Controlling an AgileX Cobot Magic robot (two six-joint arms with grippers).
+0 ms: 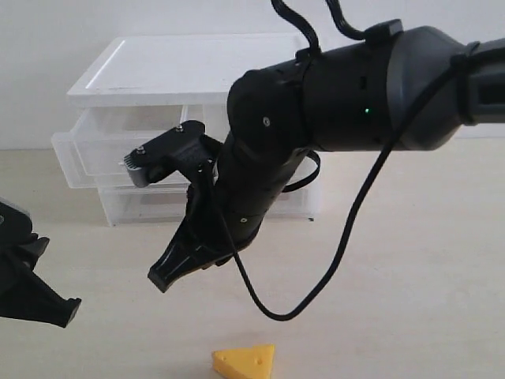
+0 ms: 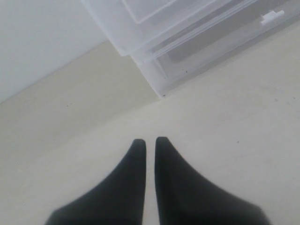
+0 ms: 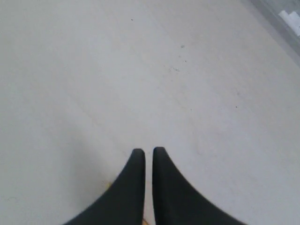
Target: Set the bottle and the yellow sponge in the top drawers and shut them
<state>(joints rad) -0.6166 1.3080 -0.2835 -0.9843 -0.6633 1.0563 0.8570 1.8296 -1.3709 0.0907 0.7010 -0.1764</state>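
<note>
Both pairs of fingers are pressed together, holding nothing: left gripper point(image 2: 150, 140) and right gripper point(image 3: 148, 151). The yellow sponge point(image 1: 245, 363) lies on the counter point(image 1: 410, 276), near the right gripper but not touching it.

The yellow sponge point(image 1: 245, 362) is showing a bright yellow-orange, with small darker pits dotting its face. The drawer cabinet point(image 1: 197, 71) is showing plain white on its top panel, while the top drawer point(image 1: 87, 154) is looking translucent and milky clear. A tab handle point(image 2: 273, 17) is showing white against the clear plastic. The right hand point(image 1: 162, 276) and the left hand point(image 1: 55, 304) are both showing matte black, as is the right arm point(image 1: 347, 87), where a tiny green light point(image 1: 367, 110) is glowing. The cable point(image 1: 347, 237) is showing black too, and a bracket point(image 1: 142, 170) at the wrist is showing grey. The surface point(image 1: 410, 276) is looking pale beige, with a few dark specks. The wall point(image 1: 47, 47) is showing white.
</note>
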